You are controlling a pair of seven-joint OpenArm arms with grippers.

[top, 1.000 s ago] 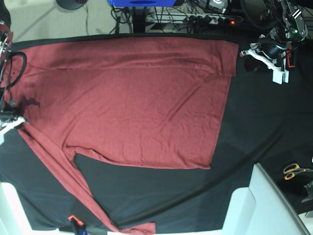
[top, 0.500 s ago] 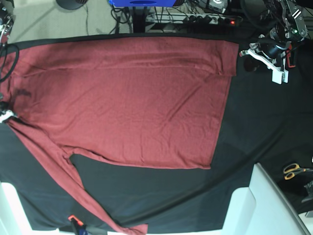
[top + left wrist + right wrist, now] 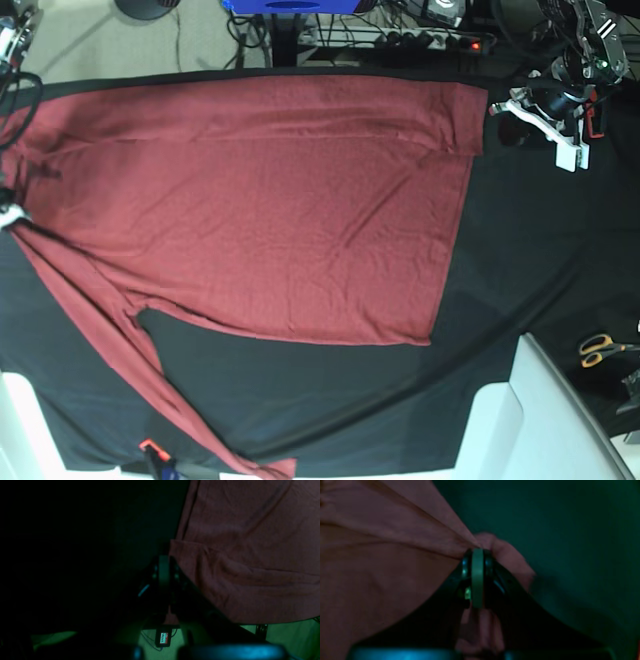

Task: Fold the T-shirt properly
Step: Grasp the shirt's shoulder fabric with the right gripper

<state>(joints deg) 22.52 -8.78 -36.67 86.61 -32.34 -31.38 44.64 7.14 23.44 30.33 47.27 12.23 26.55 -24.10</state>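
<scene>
You were spreading the shirt [image 3: 270, 210]: right gripper [image 3: 477, 552] clenched on cloth, left gripper [image 3: 163, 560] closed beside the hem; next, pull flat.

T-shirt [image 3: 270, 210] dragged leftward (sleeve trailing); right gripper [image 3: 477, 552] retreating.

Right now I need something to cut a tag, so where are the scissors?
In the base view the scissors lie at the far right edge on the black cloth, just right of the white block, well away from the T-shirt.
</scene>
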